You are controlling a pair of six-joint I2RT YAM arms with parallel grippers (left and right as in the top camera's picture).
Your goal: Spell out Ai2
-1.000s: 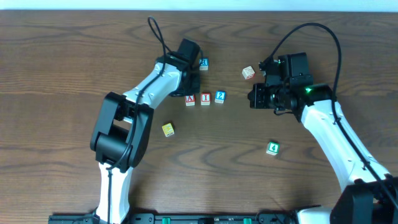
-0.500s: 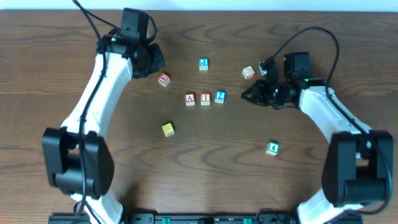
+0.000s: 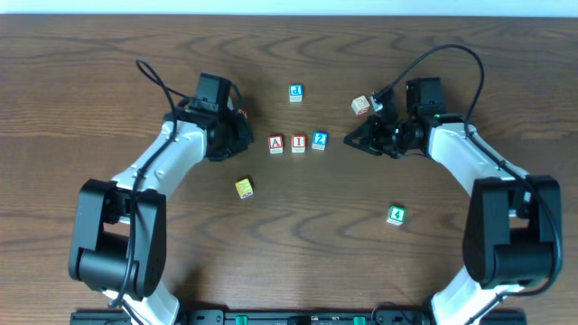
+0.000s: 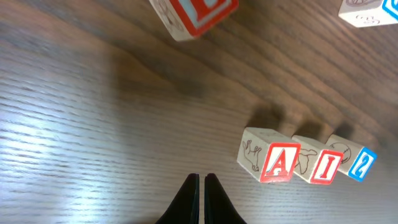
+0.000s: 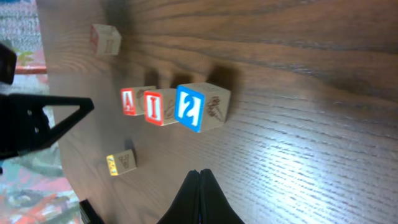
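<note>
Already the wooden cube with a red letter A (image 3: pixel 275 143), the wooden cube with a red letter I (image 3: pixel 298 143) and the wooden cube with a blue numeral 2 (image 3: pixel 319 141) sit side by side in a row near the middle of the dark wood-grain table (image 3: pixel 90 90), reading Ai2 from the overhead view. The 2 looks slightly off line towards 12 o'clock.

The left gripper (image 4: pixel 201 182) lies at 9 o'clock of the row, its fingers pressed together on nothing. The right gripper (image 5: pixel 200 175) lies at 3 o'clock, likewise pressed together and empty.

The step in hand is probably closing in on the row from both ends to push the cubes together. Each arm should stay low and move inward along the 9 and 3 o'clock lines, never sweeping across the row. If the 2 wants squaring, a light push towards 6 o'clock with the closed right tips would do, and pressing towards 9 o'clock with them alone would shunt all three.
</note>
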